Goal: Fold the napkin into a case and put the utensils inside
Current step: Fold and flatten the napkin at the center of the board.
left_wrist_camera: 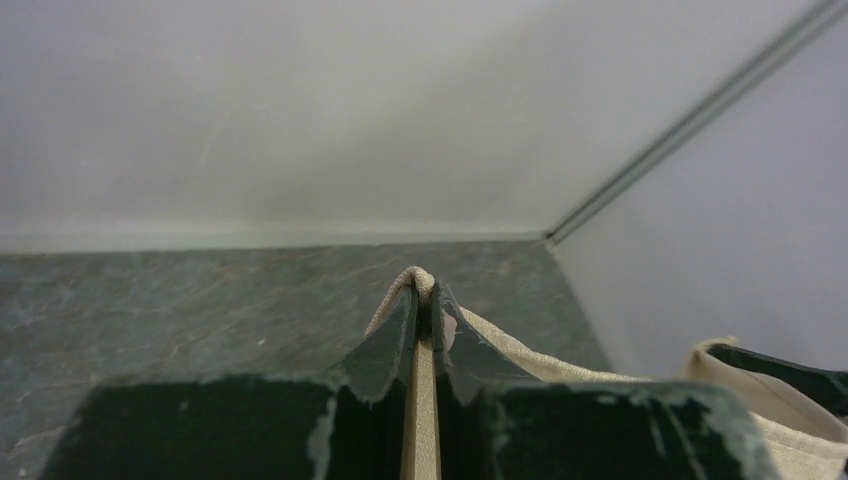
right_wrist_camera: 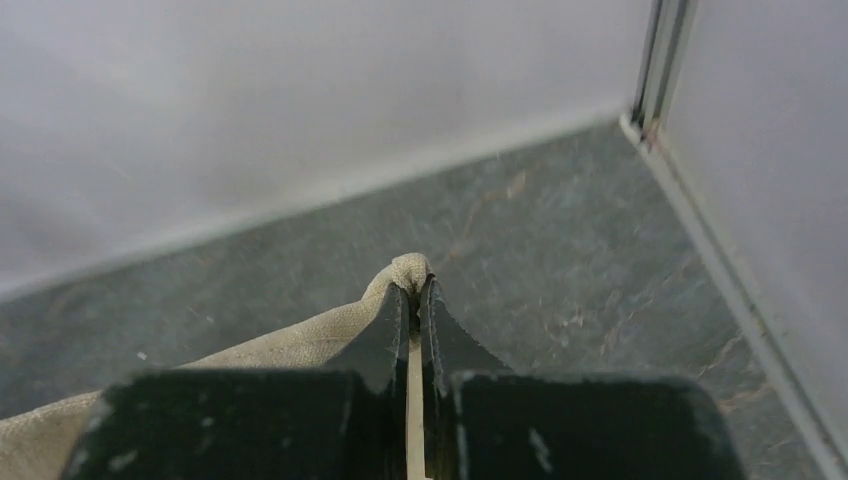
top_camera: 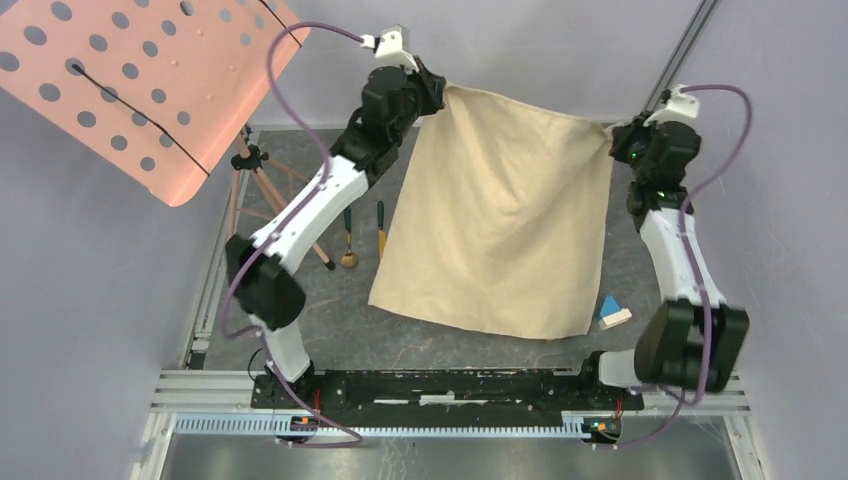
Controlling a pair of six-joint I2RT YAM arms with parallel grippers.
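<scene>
The beige napkin [top_camera: 500, 220] hangs stretched between both arms, its far edge lifted and its near edge hanging above the table. My left gripper [top_camera: 436, 90] is shut on the napkin's far left corner [left_wrist_camera: 420, 283]. My right gripper [top_camera: 616, 132] is shut on the far right corner [right_wrist_camera: 410, 270]. Two utensils lie on the table left of the cloth: a gold spoon [top_camera: 348, 240] and a gold knife [top_camera: 381, 230], both with dark teal handles. The left forearm partly crosses above them.
A salmon perforated panel [top_camera: 140, 80] on a tripod [top_camera: 270, 190] stands at the far left. Small blue and cream blocks [top_camera: 612, 312] lie near the napkin's near right corner. Grey walls enclose the dark table [top_camera: 440, 345], with a rail at the near edge.
</scene>
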